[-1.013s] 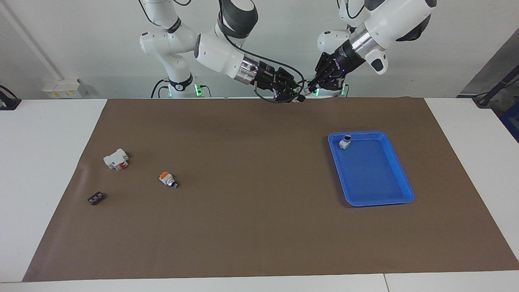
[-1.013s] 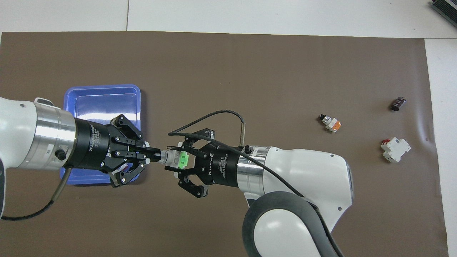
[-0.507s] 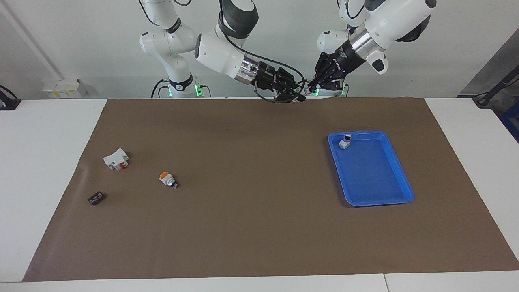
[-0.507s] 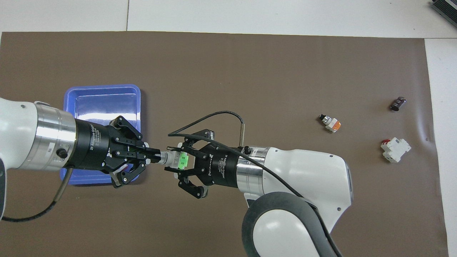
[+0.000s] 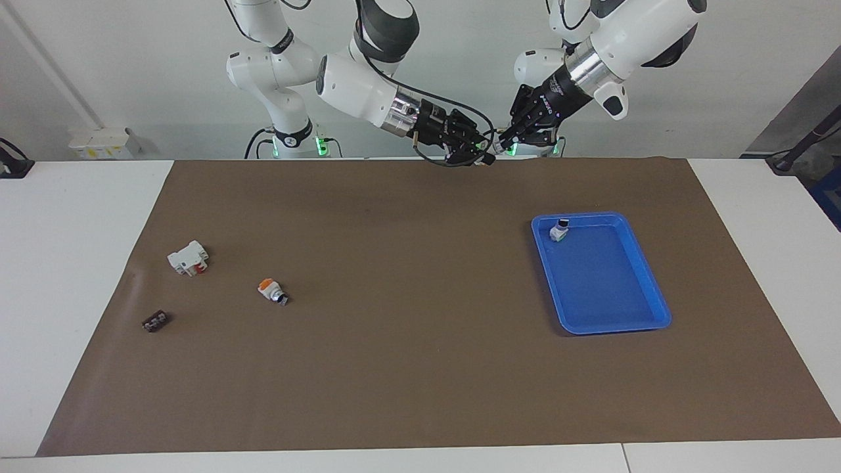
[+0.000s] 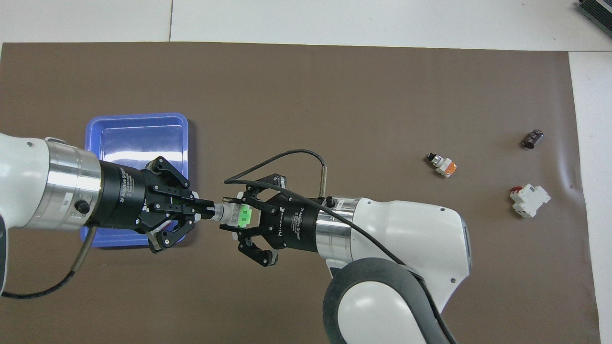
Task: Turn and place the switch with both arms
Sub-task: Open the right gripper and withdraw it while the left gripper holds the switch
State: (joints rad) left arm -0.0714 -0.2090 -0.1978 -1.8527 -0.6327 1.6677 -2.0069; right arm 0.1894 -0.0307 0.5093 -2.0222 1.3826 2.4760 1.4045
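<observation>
Gripping the switch (image 6: 234, 213) from both ends, the two arms hold it in the air beside the blue tray (image 6: 138, 125): the left claw (image 6: 206, 210) is clenched on the silver knob end, and the right claw (image 6: 237, 214) is clenched on the white body with the green block. I judge that the handover from the right claw to the left is in progress, and the risk is that a twist with both grips tight makes the knob slip out, or strains the small part. If one claw releases too early, the switch can fall on the table beside the tray, where another switch (image 5: 560, 230) already stands in the corner.
</observation>
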